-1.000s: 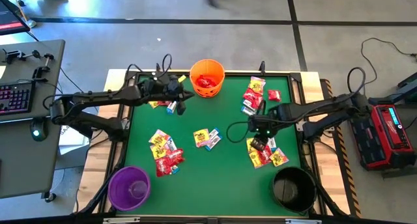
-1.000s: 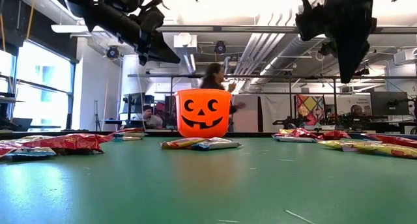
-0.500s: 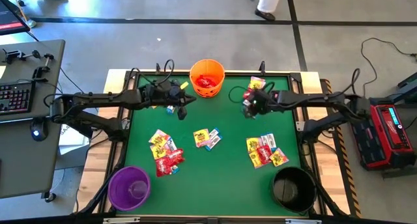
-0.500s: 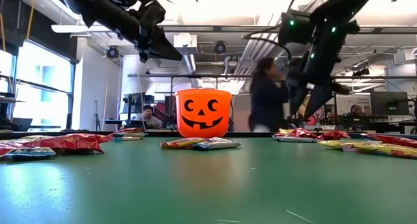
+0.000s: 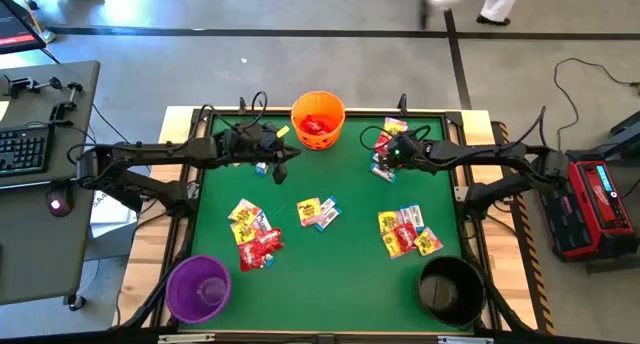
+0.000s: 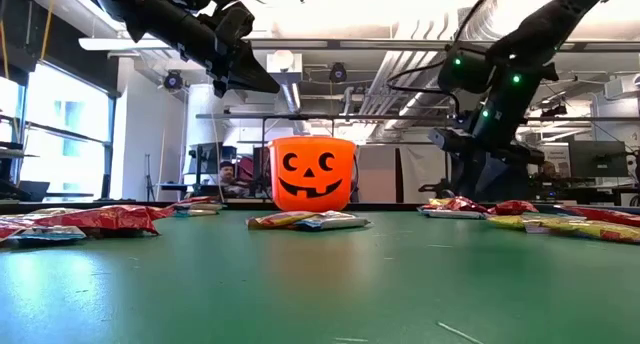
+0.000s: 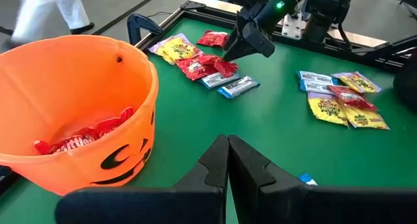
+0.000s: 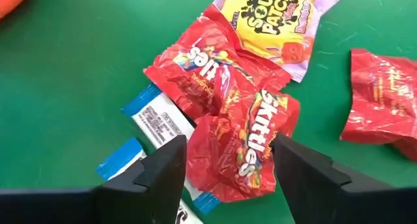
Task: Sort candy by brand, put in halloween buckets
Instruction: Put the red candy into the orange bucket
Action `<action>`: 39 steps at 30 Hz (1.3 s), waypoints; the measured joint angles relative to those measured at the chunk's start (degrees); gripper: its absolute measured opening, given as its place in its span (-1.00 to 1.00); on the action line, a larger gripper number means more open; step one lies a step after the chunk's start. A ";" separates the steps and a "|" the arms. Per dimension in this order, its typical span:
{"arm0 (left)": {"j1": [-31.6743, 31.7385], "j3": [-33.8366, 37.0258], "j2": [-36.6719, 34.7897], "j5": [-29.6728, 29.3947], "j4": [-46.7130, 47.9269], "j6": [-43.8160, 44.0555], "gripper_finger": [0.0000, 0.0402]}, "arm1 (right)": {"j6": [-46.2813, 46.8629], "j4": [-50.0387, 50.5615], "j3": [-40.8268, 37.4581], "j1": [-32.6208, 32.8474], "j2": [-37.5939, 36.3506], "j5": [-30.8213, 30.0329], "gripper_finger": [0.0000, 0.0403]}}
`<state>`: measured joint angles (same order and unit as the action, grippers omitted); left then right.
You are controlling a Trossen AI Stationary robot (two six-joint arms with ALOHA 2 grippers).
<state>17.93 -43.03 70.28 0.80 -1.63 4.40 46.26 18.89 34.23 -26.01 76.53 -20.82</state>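
Note:
My right gripper (image 8: pixel 228 165) is open and points down over the far-right candy cluster (image 5: pixel 392 144). Its fingers stand on either side of a red Skittles packet (image 8: pixel 244 142), which lies on a white-blue packet (image 8: pixel 156 120); I see no touch. My left gripper (image 7: pixel 228 152) is shut and empty, and hovers left of the orange bucket (image 5: pixel 318 119), which holds red packets (image 7: pixel 85 136). The purple bucket (image 5: pixel 198 287) stands at the near left corner and the black bucket (image 5: pixel 450 289) at the near right corner.
More candy lies in piles at the table's middle (image 5: pixel 318 212), near left (image 5: pixel 252 234) and near right (image 5: pixel 408 232). A white-blue packet (image 5: pixel 262 167) lies under the left gripper. Bare green mat lies between the piles. A person walks past the far edge.
My right gripper has swung from over the near-right pile toward the far edge, come down over the far-right cluster and stayed open. My left gripper has kept still. A person has crossed behind the table.

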 joint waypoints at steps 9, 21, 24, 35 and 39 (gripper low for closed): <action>0.00 0.00 0.02 0.00 0.05 0.07 -1.00 | -0.22 -7.15 -5.15 -0.27 0.02 1.36 -0.27; 0.00 0.00 0.04 0.02 0.07 1.07 -1.00 | -2.06 -6.26 -4.65 -0.27 0.02 5.17 -0.97; 0.00 0.00 0.04 0.02 0.07 1.05 -1.00 | -2.93 -4.19 -2.47 -0.27 0.02 6.44 -0.95; 0.93 0.00 -0.14 0.31 0.11 5.97 -1.00 | -9.11 6.35 12.42 0.80 0.02 6.02 -1.00; 1.56 -0.02 -0.39 0.22 -0.26 4.22 -1.00 | -10.51 7.85 18.31 2.83 0.02 4.66 -1.00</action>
<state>19.49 -43.05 69.89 1.02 -1.89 8.62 35.74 26.74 52.54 -23.18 76.55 -16.16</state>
